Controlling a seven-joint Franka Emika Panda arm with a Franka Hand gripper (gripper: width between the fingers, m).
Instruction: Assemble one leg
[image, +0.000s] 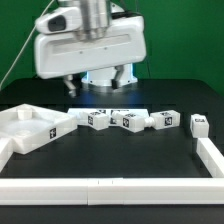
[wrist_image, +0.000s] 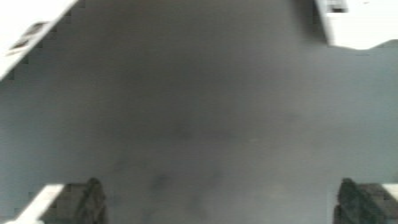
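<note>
Closest up, a white rail (image: 110, 186) runs along the bottom edge. Behind it, mid-frame, a big white panel (image: 30, 128) lies at left, and four tagged pegs line up to its right. One leg (image: 97, 119) sits nearly below the gripper (image: 99, 82), with the other legs (image: 163, 121) further right, all on the table (image: 190, 100). Wrist view: the fingertips (wrist_image: 80, 202) are spread wide with only dark table between them, holding nothing.
</note>
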